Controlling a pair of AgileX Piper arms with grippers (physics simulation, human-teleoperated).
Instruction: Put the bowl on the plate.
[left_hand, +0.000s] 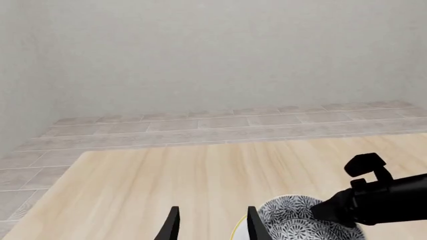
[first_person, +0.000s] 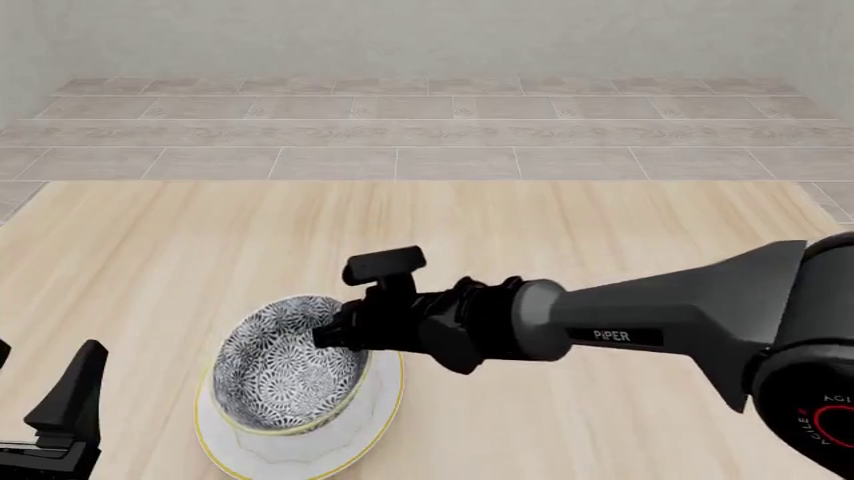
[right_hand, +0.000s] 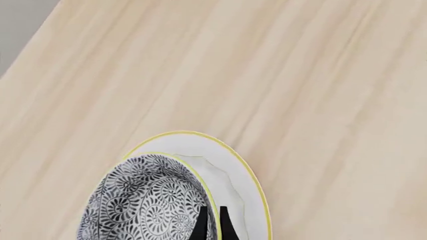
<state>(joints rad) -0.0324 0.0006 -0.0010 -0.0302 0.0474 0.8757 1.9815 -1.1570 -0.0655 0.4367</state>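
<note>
Black right claw (right_hand: 210, 222), reaching leftward, pinches the bowl (first_person: 287, 365) rim over the plate (first_person: 380, 405); left claw (left_hand: 210, 225) gapes empty.

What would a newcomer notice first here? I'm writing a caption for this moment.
The eye lands on the patterned bowl sitting in the white plate, near the table's front edge, left of centre. The right arm stretches across from the right, and the right gripper pinches the bowl's rim between its fingers. The left gripper waits open at the far left, touching nothing.
</note>
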